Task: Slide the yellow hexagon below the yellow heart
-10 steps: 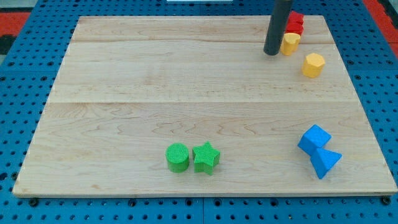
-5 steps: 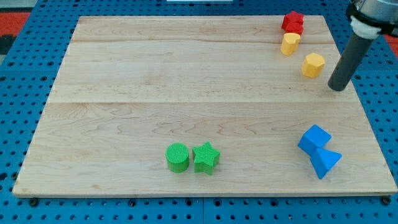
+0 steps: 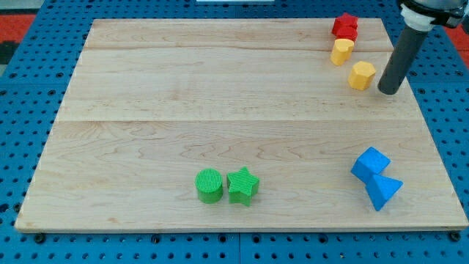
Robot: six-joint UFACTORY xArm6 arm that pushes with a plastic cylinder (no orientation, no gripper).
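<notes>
Yellow hexagon (image 3: 360, 75) just left of my tip (image 3: 389, 91), below-right of yellow heart (image 3: 341, 51); short leftward slide remaining. No fingers present, so no open-or-closed state to tell.

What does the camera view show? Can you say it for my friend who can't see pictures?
My tip sits just right of the yellow hexagon, which lies below and slightly right of the yellow heart near the wooden board's top right corner. A red block sits above the heart; green and blue blocks lie along the bottom.
</notes>
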